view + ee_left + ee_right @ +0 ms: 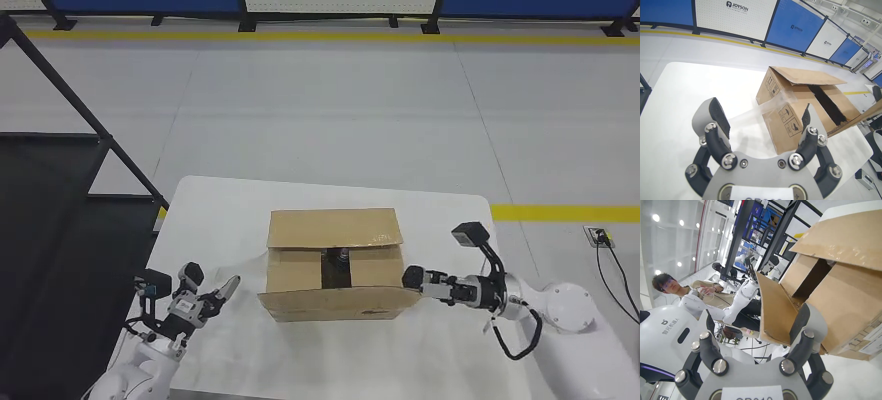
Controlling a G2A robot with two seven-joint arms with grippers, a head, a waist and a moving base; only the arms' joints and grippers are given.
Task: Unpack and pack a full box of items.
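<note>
A brown cardboard box point(335, 270) stands in the middle of the white table point(220, 210). Its far flap point(335, 228) is folded inward and its near flap point(340, 302) outward. The two inner flaps lie flat, with a dark gap point(341, 258) between them where a small dark item shows. A strip of clear tape point(772, 104) hangs off the box's side point(789, 121). My left gripper point(212, 294) point(762, 117) is open and empty, a short way from the box's left side. My right gripper point(412, 277) point(757, 321) is open at the box's right front corner, its fingers point(806, 321) on either side of the near flap's end point(776, 313).
A black frame with dark panels point(60, 250) stands against the table's left side. The table's front edge is close under both arms. White tabletop runs to the left point(215, 240) and right point(450, 215) of the box.
</note>
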